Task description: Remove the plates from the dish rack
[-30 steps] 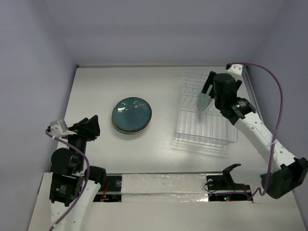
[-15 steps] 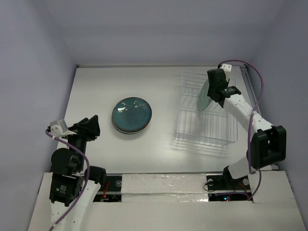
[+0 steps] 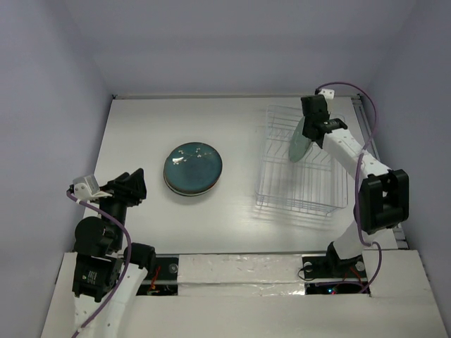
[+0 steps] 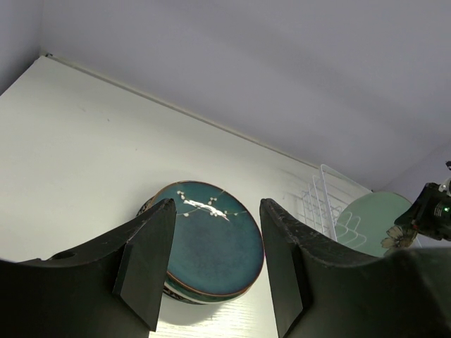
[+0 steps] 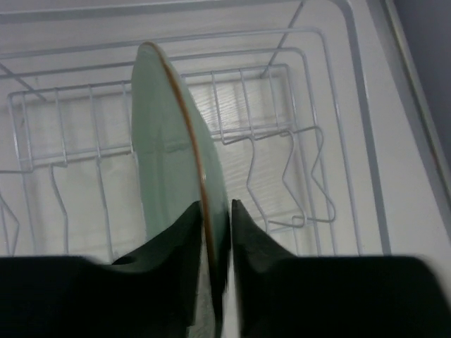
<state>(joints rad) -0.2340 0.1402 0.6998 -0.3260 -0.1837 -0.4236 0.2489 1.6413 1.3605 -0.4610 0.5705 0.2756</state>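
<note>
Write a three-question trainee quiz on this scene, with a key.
1. True or false: the left end effector is open.
2. Which plate does the right end effector grip in the dish rack? A red plate, B pale mint plate, C white floral plate.
3. Fill in: the dark teal plate tops a stack on the ____.
Key: 1 true; 2 B; 3 table.
</note>
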